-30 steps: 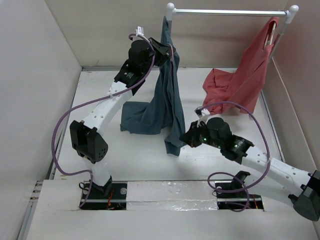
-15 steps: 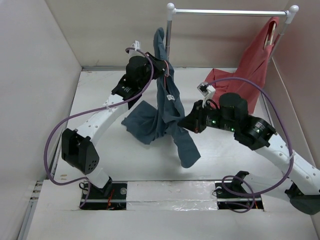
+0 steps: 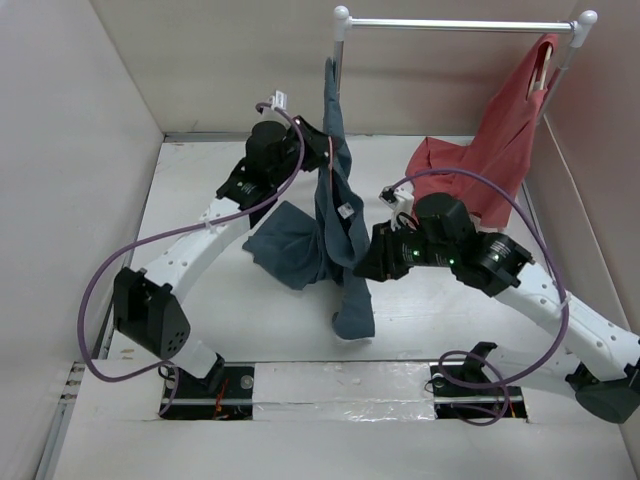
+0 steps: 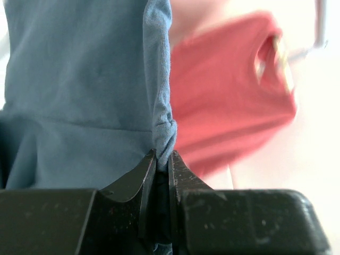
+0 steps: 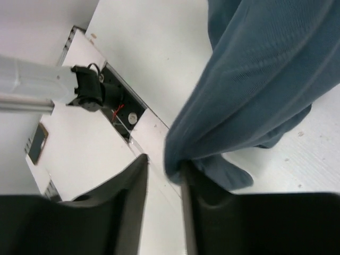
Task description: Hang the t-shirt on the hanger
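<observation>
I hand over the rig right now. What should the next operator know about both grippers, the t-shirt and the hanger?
Left gripper: shut on an edge of the t-shirt, held high beside the left pole of the hanger.
Right gripper: jaws parted, a lower fold lies loose between them.
Rod: only the red shirt hangs there, at the right end.
Done: t-shirt lifted.
Left: drape it over the rod.
</observation>
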### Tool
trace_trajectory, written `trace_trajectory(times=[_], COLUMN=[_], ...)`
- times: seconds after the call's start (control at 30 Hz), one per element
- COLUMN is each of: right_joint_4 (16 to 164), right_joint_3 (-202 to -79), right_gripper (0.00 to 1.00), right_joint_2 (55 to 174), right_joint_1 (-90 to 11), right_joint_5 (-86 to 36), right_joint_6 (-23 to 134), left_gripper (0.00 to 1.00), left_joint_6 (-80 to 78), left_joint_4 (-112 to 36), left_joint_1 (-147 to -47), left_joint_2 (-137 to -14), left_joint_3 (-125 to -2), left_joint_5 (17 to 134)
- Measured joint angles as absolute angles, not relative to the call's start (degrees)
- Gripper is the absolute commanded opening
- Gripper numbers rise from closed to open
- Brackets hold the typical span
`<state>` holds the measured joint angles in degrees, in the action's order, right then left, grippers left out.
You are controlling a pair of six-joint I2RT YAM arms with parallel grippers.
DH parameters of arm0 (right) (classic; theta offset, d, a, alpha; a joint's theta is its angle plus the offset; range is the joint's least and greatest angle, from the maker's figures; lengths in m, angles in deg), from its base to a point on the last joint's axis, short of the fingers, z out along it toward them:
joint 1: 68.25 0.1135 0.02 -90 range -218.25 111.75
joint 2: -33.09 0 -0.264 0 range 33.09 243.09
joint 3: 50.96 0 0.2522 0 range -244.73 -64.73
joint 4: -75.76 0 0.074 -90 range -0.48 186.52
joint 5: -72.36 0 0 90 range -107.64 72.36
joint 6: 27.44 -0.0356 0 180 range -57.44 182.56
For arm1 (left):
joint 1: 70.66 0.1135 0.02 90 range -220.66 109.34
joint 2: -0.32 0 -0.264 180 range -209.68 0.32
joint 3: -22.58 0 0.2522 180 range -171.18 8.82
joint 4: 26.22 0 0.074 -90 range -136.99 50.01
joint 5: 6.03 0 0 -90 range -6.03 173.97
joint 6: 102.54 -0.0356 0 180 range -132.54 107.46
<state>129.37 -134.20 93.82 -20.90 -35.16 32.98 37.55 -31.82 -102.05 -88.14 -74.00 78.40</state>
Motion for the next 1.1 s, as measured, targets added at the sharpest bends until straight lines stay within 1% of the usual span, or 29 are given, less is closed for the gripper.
trace_trajectory(times=[0.07, 0.23, 0.27, 0.37, 0.5, 0.63, 0.67, 0.77, 0.9, 1.1], right_joint_4=[128.5, 126.7, 126.3, 124.5, 122.7, 120.8, 120.6, 119.3, 116.0, 112.0], right_joint_3=[-134.2, -135.4, -136.2, -137.2, -136.1, -132.1, -131.2, -129.0, -126.0, -124.0], right_gripper=[0.45, 0.50, 0.53, 0.54, 0.52, 0.54, 0.57, 0.59, 0.60, 0.59], right_joint_2=[95.4, 98.5, 99.3, 101.1, 102.6, 102.6, 102.7, 103.7, 105.4, 107.5], right_joint_1=[-20.9, -21.3, -21.5, -22.5, -23.2, -23.2, -23.2, -23.2, -23.2, -23.2], right_joint_5=[-34.2, -31.9, -31.6, -30.6, -27.6, -26.3, -26.8, -29.5, -34.3, -38.2], right_joint_6=[32.9, 33.4, 33.7, 34.7, 35.2, 35.2, 35.2, 35.2, 35.1, 35.2], left_gripper=[0.00, 0.00, 0.00, 0.00, 0.00, 0.00, 0.00, 0.00, 0.00, 0.00], left_joint_6=[38.4, 40.5, 40.7, 41.7, 42.5, 42.9, 43.1, 43.2, 43.4, 43.6], left_joint_4=[-32.9, -34.9, -35.3, -36.0, -36.5, -36.3, -36.3, -36.3, -36.3, -36.4], left_joint_1=[-102.1, -102.1, -102.1, -102.1, -102.1, -102.1, -102.1, -102.1, -102.1, -102.1], left_joint_2=[-85.2, -80.0, -79.7, -79.4, -79.3, -78.6, -78.4, -78.4, -78.4, -78.4], left_joint_3=[-69.8, -60.1, -59.0, -56.5, -56.0, -56.0, -56.0, -56.0, -56.1, -56.1], left_joint_5=[75.7, 69.8, 69.1, 67.4, 66.1, 65.7, 65.7, 65.5, 65.4, 65.4])
